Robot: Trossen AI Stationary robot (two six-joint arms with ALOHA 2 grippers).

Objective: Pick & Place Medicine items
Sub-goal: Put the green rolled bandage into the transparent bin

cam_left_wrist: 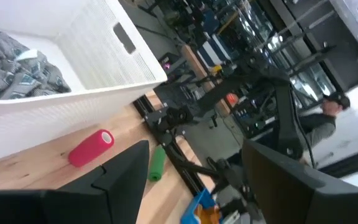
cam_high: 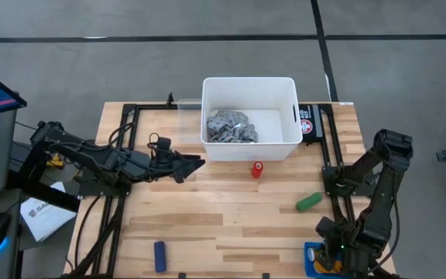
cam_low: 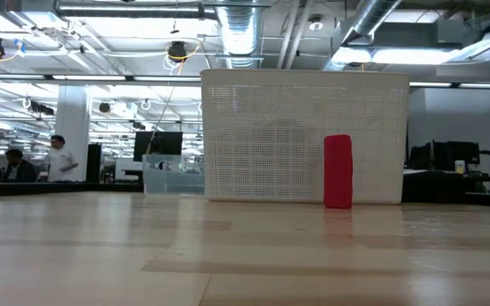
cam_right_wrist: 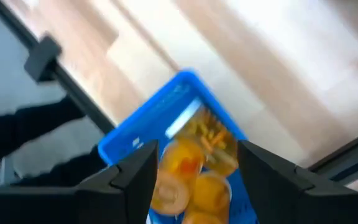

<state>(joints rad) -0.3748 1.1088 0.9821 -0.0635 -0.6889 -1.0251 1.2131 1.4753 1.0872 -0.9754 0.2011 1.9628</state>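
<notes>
- Two dark arms flank the light wooden table (cam_high: 231,225); the left gripper (cam_high: 194,163) is held high over the boards beside the front left corner of the white plastic bin (cam_high: 289,147), and the left wrist view shows its fingers spread apart with nothing between them.
- Inside the bin lies a crumpled grey patterned fabric rag (cam_high: 229,126), toward its left half.
- Just in front of the bin, slightly right of its middle, a small red cylinder roll (cam_high: 257,169) stands on the wood, close to the bin's front wall but apart from it.
- Farther right and nearer the front, a green cylinder roll (cam_high: 310,201) lies on its side.
- Near the front left edge rests a dark blue oblong object (cam_high: 159,256).
- At the front right corner, the right gripper (cam_right_wrist: 194,171) hovers directly above a small blue plastic tray (cam_right_wrist: 142,134); its fingers are apart and empty.
- Within that tray sit the orange translucent pill bottles (cam_right_wrist: 191,171), bunched together and touching one another; the blur hides their exact count and their caps.
</notes>
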